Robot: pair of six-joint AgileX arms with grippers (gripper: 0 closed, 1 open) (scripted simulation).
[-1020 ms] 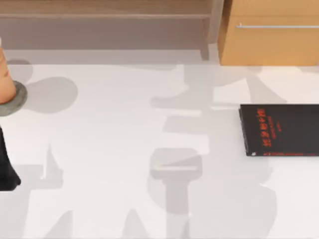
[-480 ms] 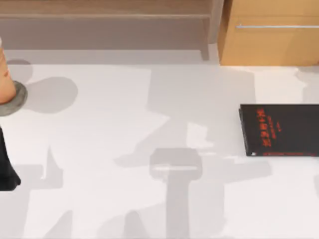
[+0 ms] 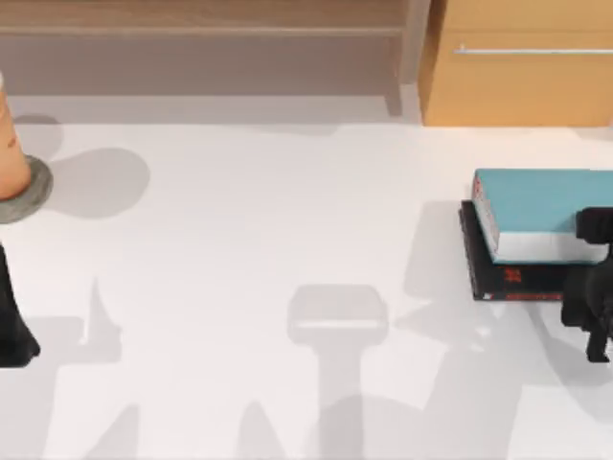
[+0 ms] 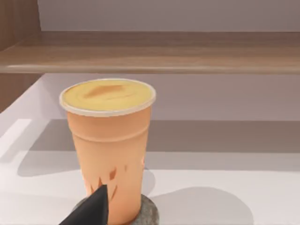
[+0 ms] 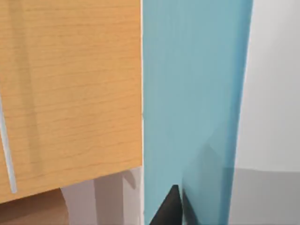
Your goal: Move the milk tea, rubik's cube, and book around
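The thick teal book with white page edges sits on the thin black book at the tabletop's right. Right gripper is at its near edge, can't tell if the jaws grip it. Left gripper's jaws, can't tell either.

The right gripper was at the table's right edge. The left arm was parked at the left edge.

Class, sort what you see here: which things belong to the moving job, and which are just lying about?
Belonging to the job: the milk tea, standing on a disc; the teal book, lying on the black book, right gripper at it.

Just lying about: grey disc, black book, wooden cabinet.
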